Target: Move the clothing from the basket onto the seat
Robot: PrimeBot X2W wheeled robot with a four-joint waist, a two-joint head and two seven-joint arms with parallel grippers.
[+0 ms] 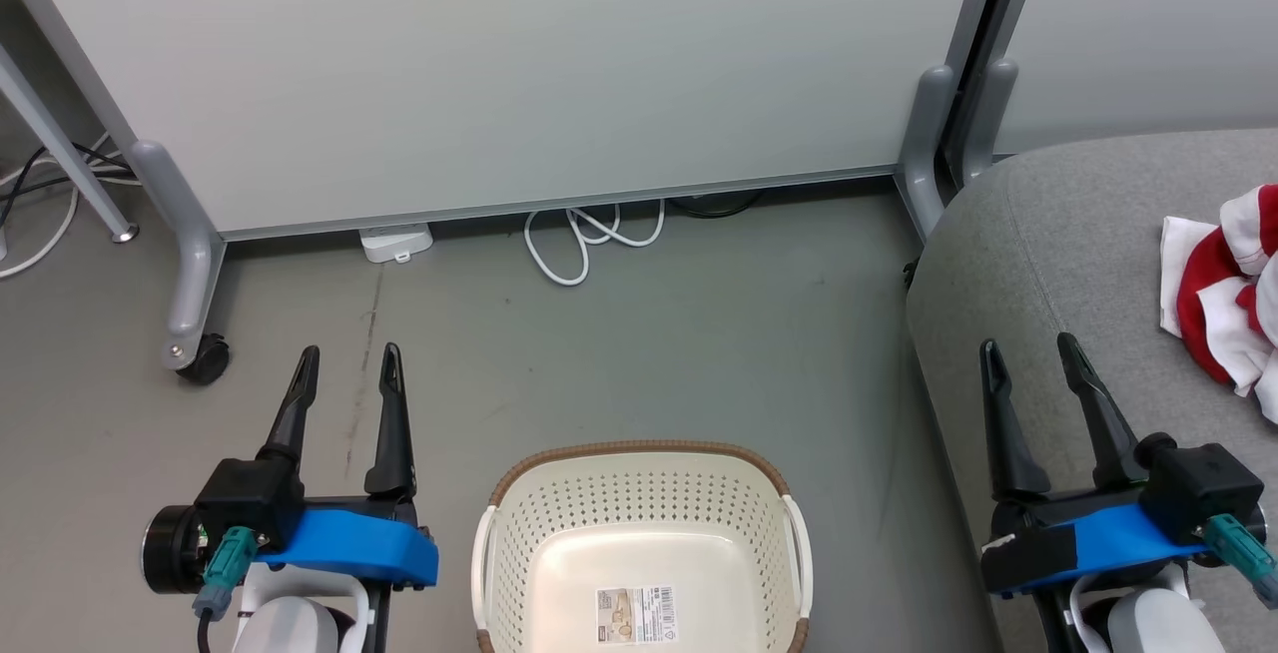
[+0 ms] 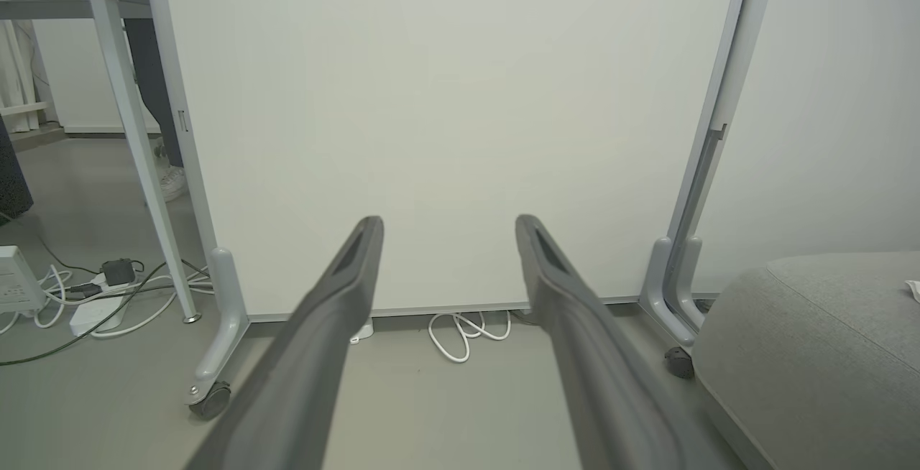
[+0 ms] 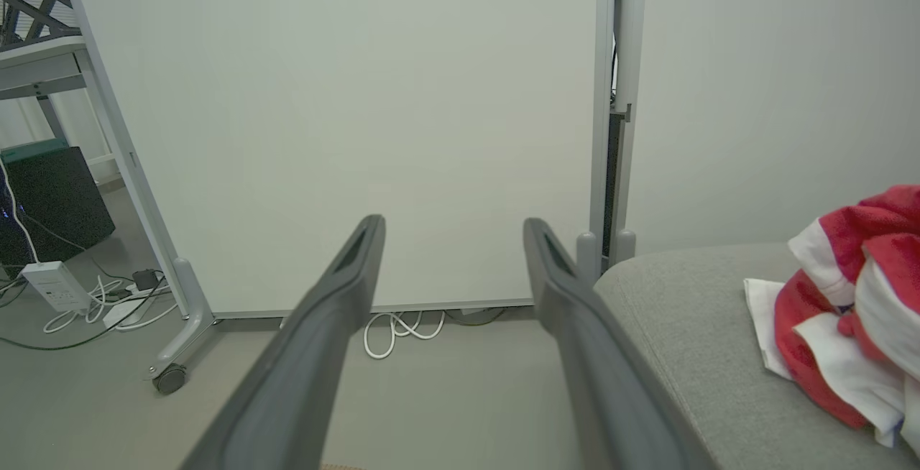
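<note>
The crumpled bright-red and white fabric clothing point(image 1: 1223, 304) lay on the large grey upholstered seat point(image 1: 1058, 254). The cream-white perforated plastic basket point(image 1: 639, 503) (a paper label point(image 1: 636, 615) visible on its bottom) stood on the grey floor point(image 1: 699, 333) between the left pincer point(image 1: 349, 351) and the right pincer point(image 1: 1027, 343). Both pincers were spread wide, holding nothing.
</note>
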